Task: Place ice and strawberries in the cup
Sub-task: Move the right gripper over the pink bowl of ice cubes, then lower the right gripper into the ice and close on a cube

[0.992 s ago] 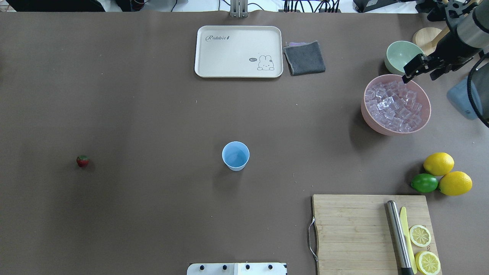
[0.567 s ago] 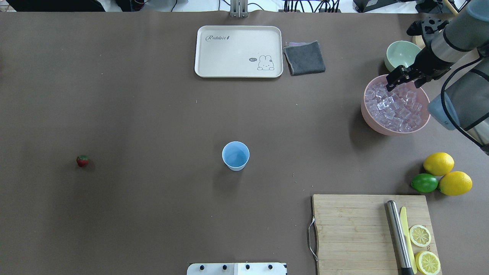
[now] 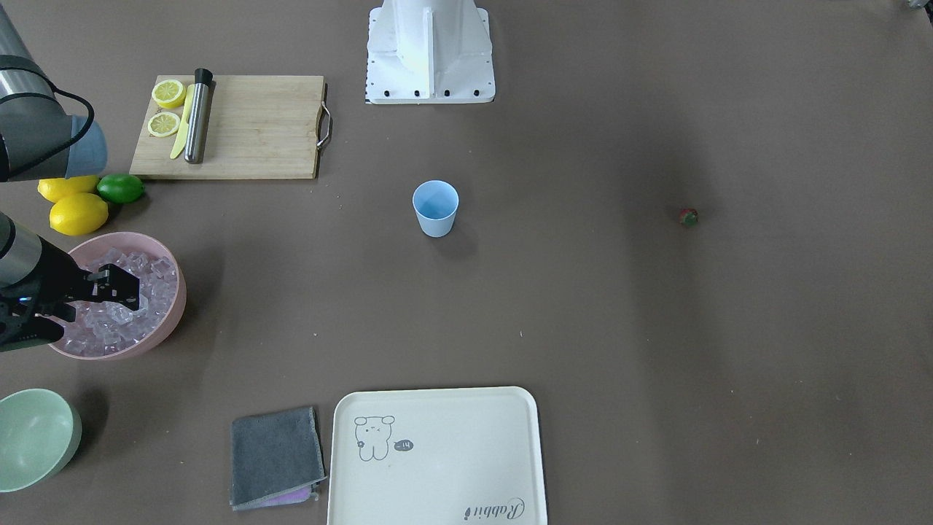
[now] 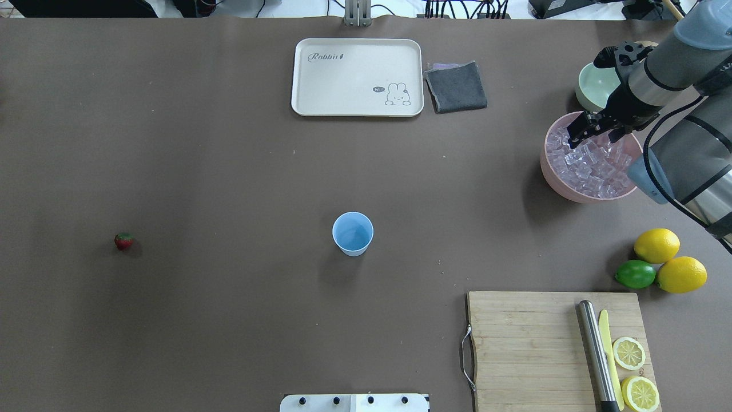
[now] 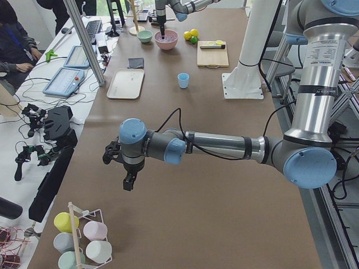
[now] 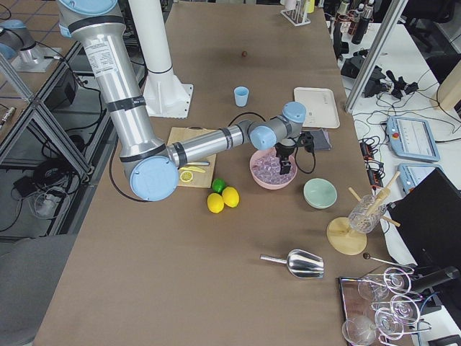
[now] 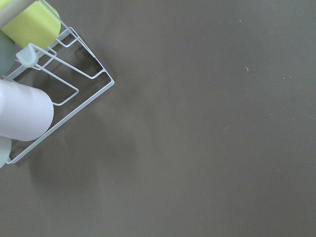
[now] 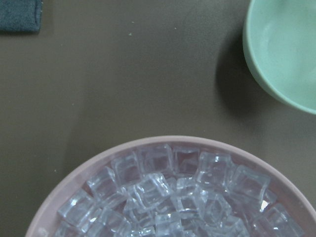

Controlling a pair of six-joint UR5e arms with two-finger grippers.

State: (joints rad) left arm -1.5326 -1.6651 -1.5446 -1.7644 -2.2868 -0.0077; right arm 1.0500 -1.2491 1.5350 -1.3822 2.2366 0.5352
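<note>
On table [image 4: 229, 171]: one cup [image 4: 353, 233], one strawberry [image 4: 123, 241]

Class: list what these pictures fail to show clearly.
- Left gripper: open or shut unclear; only the left side view shows it.
- Right gripper: fingers outside the right wrist view; contact with ice uncertain.
- Strawberry: too small for detail anywhere.
- Green bowl: arm covers part, overhead.

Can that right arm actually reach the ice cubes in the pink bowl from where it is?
Probably yes: its pincer hangs right over the ice in the pink bowl, with nothing between them.
</note>
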